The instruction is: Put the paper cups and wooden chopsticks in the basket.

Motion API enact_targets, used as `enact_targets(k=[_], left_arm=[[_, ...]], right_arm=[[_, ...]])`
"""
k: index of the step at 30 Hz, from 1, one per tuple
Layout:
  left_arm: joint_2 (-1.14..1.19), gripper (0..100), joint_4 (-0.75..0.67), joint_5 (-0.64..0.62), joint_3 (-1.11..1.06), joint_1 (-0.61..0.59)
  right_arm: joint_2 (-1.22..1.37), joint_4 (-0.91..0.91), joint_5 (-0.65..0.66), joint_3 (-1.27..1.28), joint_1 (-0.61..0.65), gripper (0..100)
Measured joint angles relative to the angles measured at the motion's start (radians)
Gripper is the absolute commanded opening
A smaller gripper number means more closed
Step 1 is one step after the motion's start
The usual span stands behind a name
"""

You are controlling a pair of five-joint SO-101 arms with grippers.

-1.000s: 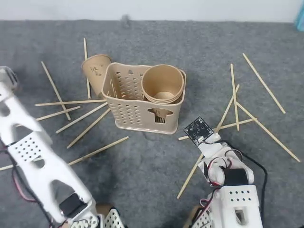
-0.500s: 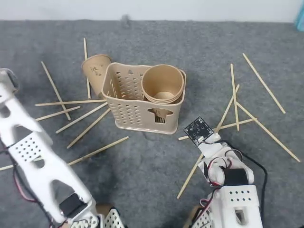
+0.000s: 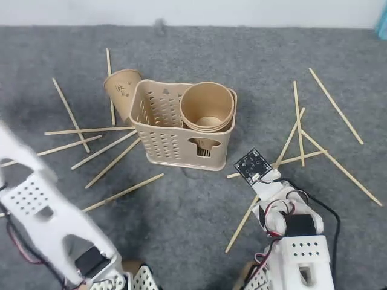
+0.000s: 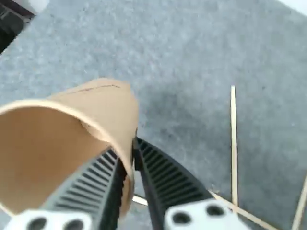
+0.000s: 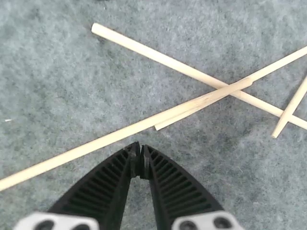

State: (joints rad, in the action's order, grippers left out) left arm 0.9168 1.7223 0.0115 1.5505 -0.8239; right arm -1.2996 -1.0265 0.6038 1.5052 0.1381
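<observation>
A paper cup (image 4: 57,139) is held by the left pincer (image 4: 133,146). Its fingers are drawn narrow on the cup's wall at the rim, one finger inside the mouth and the other outside, and the grey worktop (image 4: 192,62) is seen below. Beyond this pincer's tips a chopstick (image 4: 233,143) lies flat on the worktop. The right pincer (image 5: 140,155) is pressed fully together with nothing between its fingers, and it is kept low over the worktop. Just ahead of its tips a long chopstick (image 5: 120,134) lies crosswise, and it is crossed farther out by a second chopstick (image 5: 158,55). In the high view the basket (image 3: 172,142) stands well ahead of the right arm (image 3: 290,229) and to its left. Stacked cups (image 3: 207,106) sit upright in the end of the basket nearer that arm. A leaning cup (image 3: 123,89) rests against the outside of the basket's far end. Loose chopsticks (image 3: 124,192) are scattered on both sides of the basket.
</observation>
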Motion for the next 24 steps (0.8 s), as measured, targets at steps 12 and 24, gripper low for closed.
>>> enact_targets(k=[12, 24], left_arm=[[-0.674, 1, 0.002, -0.008, -0.75, 0.101], [-1.28, 1, 0.002, -0.005, -1.232, 0.546]], right_arm=[[0.0, 0.0, 0.0, 0.0, 0.0, 0.9], [0.0, -0.003, 0.0, 0.0, 0.0, 0.9]])
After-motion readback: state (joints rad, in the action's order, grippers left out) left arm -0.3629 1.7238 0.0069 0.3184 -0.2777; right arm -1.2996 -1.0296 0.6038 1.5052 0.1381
